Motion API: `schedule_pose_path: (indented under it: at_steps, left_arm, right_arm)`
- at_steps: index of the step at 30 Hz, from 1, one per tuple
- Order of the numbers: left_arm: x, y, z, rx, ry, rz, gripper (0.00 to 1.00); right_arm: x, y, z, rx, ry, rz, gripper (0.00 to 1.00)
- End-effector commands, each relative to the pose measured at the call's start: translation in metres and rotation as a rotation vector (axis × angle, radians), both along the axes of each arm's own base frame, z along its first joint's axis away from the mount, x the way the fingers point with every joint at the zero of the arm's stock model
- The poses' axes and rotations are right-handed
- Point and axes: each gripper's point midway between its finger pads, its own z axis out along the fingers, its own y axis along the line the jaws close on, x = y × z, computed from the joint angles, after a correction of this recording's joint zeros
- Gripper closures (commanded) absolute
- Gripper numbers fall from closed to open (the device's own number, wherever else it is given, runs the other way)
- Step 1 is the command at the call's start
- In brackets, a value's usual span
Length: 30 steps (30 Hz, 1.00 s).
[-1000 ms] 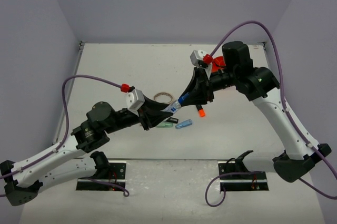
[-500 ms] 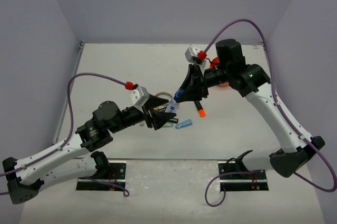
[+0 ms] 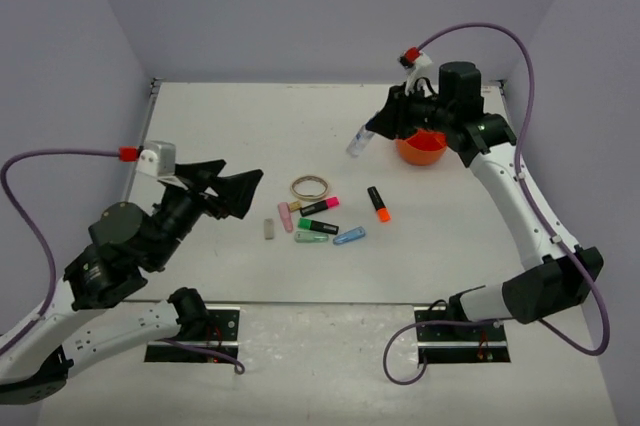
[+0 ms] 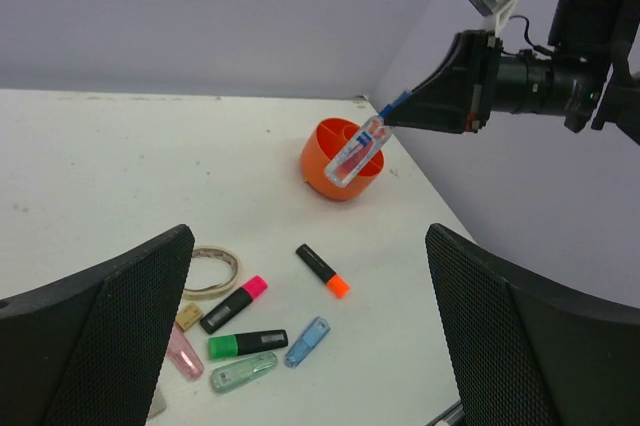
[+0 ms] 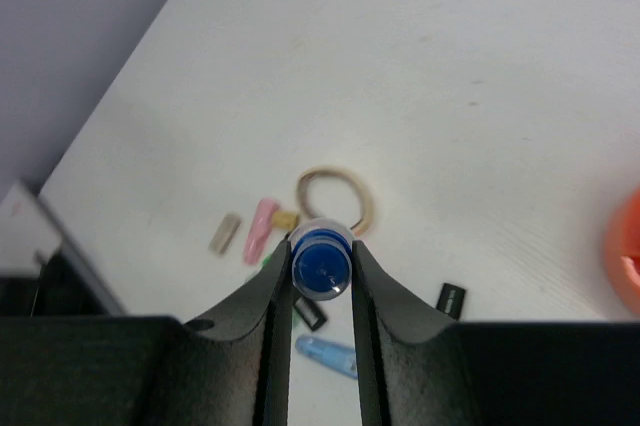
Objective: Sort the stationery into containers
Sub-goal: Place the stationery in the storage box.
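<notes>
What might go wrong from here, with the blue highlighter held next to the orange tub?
1. The right arm's jaws pinch the blue highlighter only at its blue end, so the long tilted body may swing or slip out.
2. In the top view it hangs left of the orange tub, not over it; released now, it would probably land on the table.
3. Lowered at this slant, its tip might knock the rim and push the tub.

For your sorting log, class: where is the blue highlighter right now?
Top view, far right: the blue highlighter is held in the right gripper, in the air just left of the orange tub.
</notes>
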Motion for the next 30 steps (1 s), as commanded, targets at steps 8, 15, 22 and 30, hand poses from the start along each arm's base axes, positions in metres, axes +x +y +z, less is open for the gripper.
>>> schedule_pose_path:
  at_steps: [8, 15, 22, 30]
  left_arm:
    - [-0.010, 0.073, -0.052, 0.139, 0.128, 0.210, 0.00]
    - [-0.010, 0.083, -0.082, 0.162, 0.125, 0.251, 0.00]
    - [-0.010, 0.076, -0.096, 0.172, 0.110, 0.215, 0.00]
    - [-0.008, 0.064, -0.103, 0.218, 0.124, 0.180, 0.00]
  right_arm:
    - [0.154, -0.150, -0.004, -0.175, 0.007, -1.002, 1.00]
    - [0.196, -0.182, -0.022, -0.249, 0.029, -1.119, 1.00]
    - [0.214, -0.198, -0.060, -0.333, 0.091, -1.116, 1.00]
    - [0.219, -0.195, -0.098, -0.364, 0.141, -1.085, 1.00]
